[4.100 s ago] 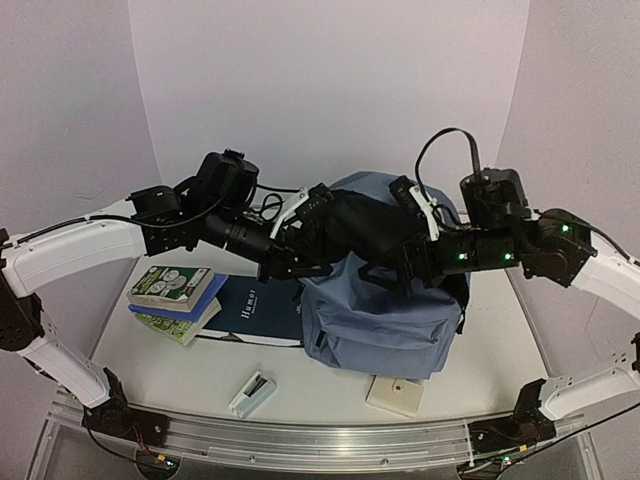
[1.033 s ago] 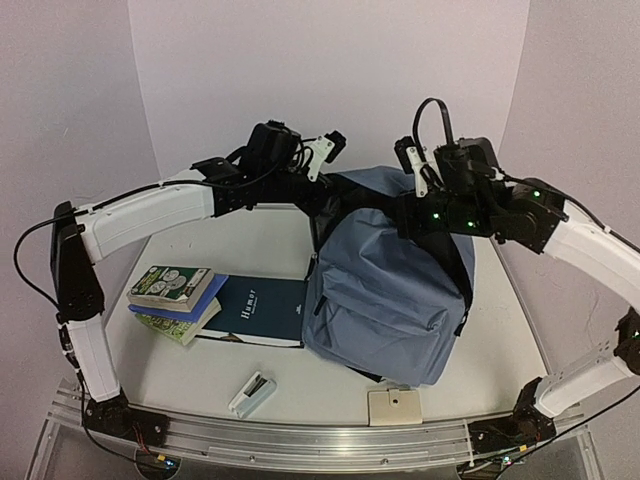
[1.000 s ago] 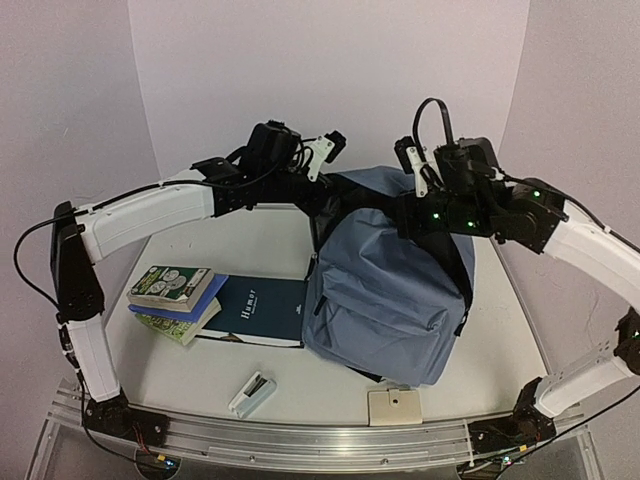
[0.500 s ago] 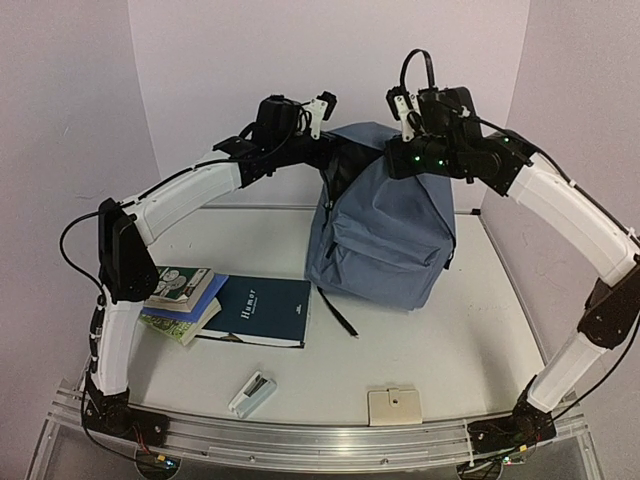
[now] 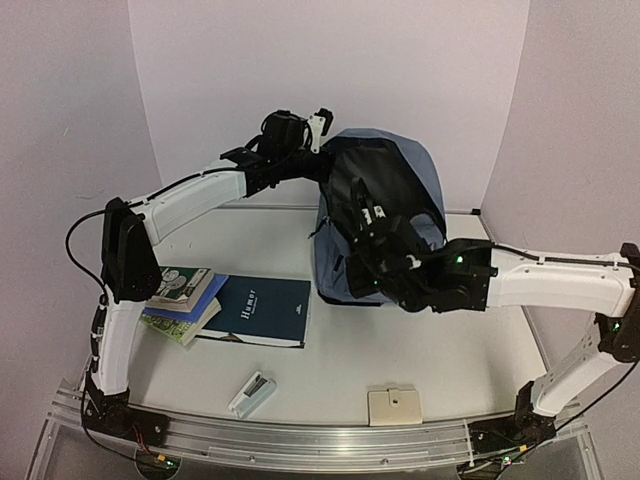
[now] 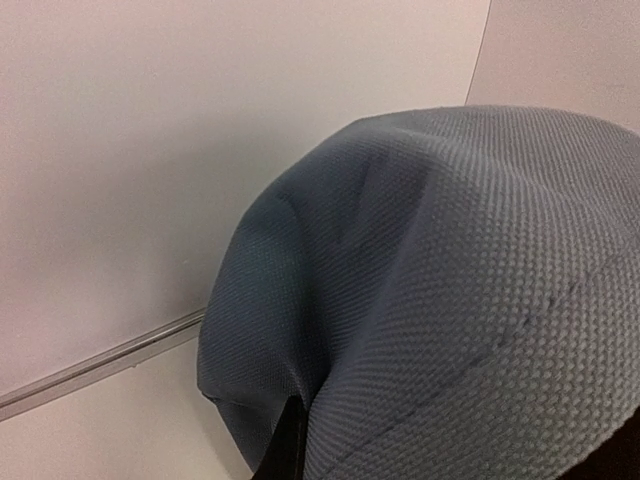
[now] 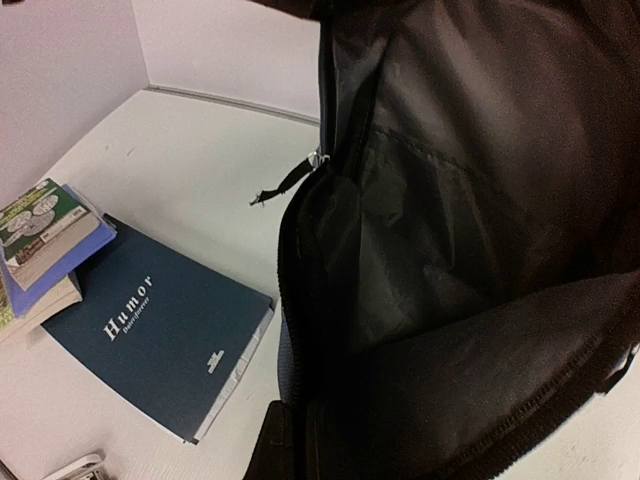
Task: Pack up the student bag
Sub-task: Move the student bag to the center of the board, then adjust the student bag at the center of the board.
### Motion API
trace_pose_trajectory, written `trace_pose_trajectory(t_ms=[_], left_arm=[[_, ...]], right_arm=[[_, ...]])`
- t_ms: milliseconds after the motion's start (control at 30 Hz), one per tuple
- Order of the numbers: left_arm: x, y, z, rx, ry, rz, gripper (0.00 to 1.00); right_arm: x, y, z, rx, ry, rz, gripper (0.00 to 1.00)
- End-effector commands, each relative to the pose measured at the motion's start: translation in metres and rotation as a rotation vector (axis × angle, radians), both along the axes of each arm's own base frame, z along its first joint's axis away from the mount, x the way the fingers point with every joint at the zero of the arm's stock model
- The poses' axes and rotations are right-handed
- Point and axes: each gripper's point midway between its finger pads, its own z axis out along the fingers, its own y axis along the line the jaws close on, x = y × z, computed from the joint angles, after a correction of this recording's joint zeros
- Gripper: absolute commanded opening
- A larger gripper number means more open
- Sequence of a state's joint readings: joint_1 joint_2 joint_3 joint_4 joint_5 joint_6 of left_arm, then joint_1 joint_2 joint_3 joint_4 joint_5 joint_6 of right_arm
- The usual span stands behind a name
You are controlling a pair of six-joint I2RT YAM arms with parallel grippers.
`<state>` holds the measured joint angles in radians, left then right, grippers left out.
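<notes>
The student bag (image 5: 428,185), slate-blue with black lining, stands upright at the back middle of the table. My left gripper (image 5: 322,150) is shut on the fabric at its top left; in the left wrist view blue cloth (image 6: 450,280) fills the right of the frame, bunched at the gripper (image 6: 298,445). My right gripper (image 5: 376,268) is lower and in front, shut on the edge of the front panel, which is pulled down and forward. The main compartment gapes, its black lining (image 7: 450,200) exposed above the right gripper (image 7: 298,440). The jaws themselves are mostly hidden by fabric.
A dark blue book titled Humor (image 5: 255,310) (image 7: 150,330) lies left of the bag, beside a stack of books (image 5: 175,295) (image 7: 45,240). A small white device (image 5: 252,393) and a beige square box (image 5: 394,406) sit near the front edge. Walls close in behind.
The bag has been raised from lying to upright. In the last half second my right arm dropped down and forward, drawing the front panel open; my left gripper stayed at the top.
</notes>
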<state>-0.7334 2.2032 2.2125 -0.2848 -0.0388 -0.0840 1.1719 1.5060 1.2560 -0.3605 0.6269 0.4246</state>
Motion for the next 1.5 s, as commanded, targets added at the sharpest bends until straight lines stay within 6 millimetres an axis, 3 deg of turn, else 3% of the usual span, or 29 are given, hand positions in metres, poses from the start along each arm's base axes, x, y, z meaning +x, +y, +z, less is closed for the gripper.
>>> trace_pose_trajectory(t_ms=[0, 67, 100, 200, 300, 400, 633, 767, 967, 1167, 1333, 1467], left_arm=[[-0.010, 0.014, 0.033, -0.060, -0.032, 0.015, 0.00], [-0.014, 0.014, 0.034, -0.069, -0.045, 0.002, 0.00], [-0.017, 0.014, 0.035, -0.077, -0.056, -0.013, 0.00], [-0.031, 0.011, 0.039, -0.100, -0.086, -0.080, 0.00], [-0.046, 0.006, 0.041, -0.106, -0.106, -0.165, 0.00], [-0.055, 0.005, 0.046, -0.109, -0.120, -0.208, 0.00], [-0.067, 0.001, 0.045, -0.082, -0.102, -0.277, 0.06], [-0.068, 0.000, 0.044, -0.074, -0.100, -0.283, 0.07], [-0.067, 0.001, 0.040, -0.055, -0.091, -0.277, 0.07], [-0.076, 0.001, 0.039, -0.065, -0.091, -0.313, 0.17], [-0.081, 0.003, 0.041, -0.071, -0.095, -0.326, 0.18], [-0.083, 0.005, 0.039, -0.069, -0.091, -0.325, 0.18]], right_arm=[[-0.014, -0.011, 0.009, 0.242, -0.016, -0.130, 0.00], [-0.025, -0.005, -0.001, 0.287, 0.019, -0.111, 0.01], [-0.031, -0.001, -0.006, 0.308, 0.039, -0.092, 0.07], [-0.055, 0.016, -0.021, 0.339, 0.118, 0.010, 0.37], [-0.078, 0.030, -0.018, 0.352, 0.167, 0.110, 0.60], [-0.088, 0.030, -0.002, 0.393, 0.190, 0.161, 0.70], [-0.096, 0.005, 0.079, 0.489, 0.110, 0.227, 0.90], [-0.097, -0.007, 0.111, 0.502, 0.060, 0.251, 0.93], [-0.104, -0.008, 0.132, 0.488, 0.044, 0.311, 0.93], [-0.065, -0.049, 0.105, 0.305, -0.047, 0.019, 0.97], [-0.018, -0.076, 0.081, 0.206, -0.047, -0.125, 0.92], [0.002, -0.074, 0.062, 0.112, -0.038, -0.136, 0.89]])
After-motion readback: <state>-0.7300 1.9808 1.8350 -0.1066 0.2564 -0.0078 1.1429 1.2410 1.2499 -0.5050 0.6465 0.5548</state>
